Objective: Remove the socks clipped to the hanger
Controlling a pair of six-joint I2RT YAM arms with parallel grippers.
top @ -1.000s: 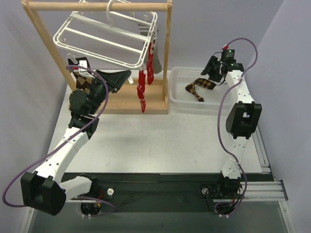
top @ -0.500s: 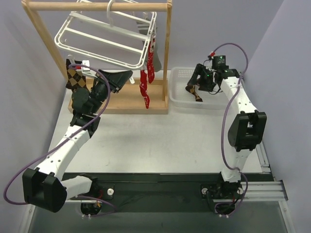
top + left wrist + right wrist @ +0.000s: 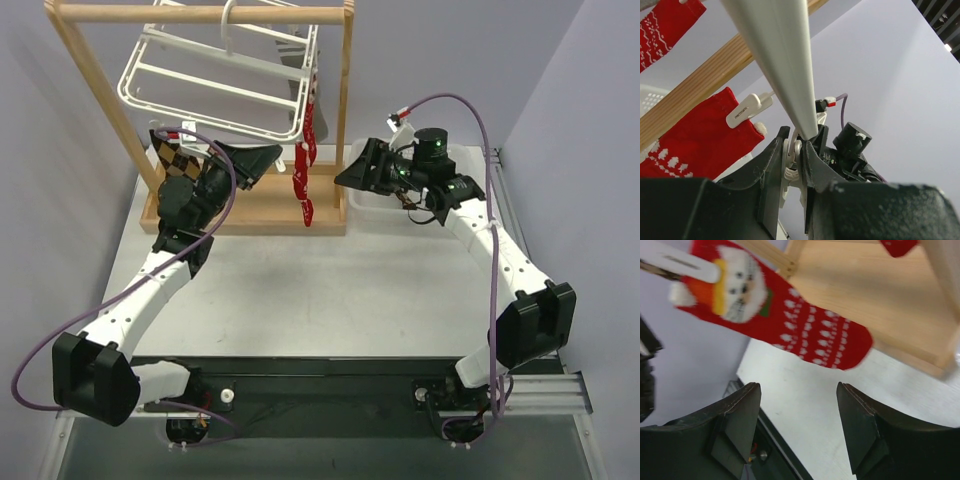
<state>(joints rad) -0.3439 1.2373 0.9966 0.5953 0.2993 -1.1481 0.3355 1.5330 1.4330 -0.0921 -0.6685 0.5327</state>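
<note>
The white hanger (image 3: 215, 85) hangs tilted from the wooden rack's top bar. An argyle sock (image 3: 168, 152) is clipped at its left and a grey sock (image 3: 298, 88) at its right. Red socks (image 3: 305, 170) dangle from its right corner. My left gripper (image 3: 267, 156) is shut on a white clip (image 3: 794, 159) under the hanger's bar (image 3: 780, 60). A clipped red sock (image 3: 700, 137) hangs just to the right. My right gripper (image 3: 342, 180) is open and empty, right of the red socks. Its jaws (image 3: 800, 405) sit below a red sock (image 3: 790, 315) with a Santa face.
The wooden rack (image 3: 340, 110) stands on a wooden base (image 3: 250, 210) at the back of the table. A white basket (image 3: 362, 146) lies behind my right arm, mostly covered by it. A grey wall stands close on the left.
My right arm swung left from the basket to the red socks, leaving an argyle sock there, and its jaws opened. The left arm shifted slightly and the hanger stayed tilted.
</note>
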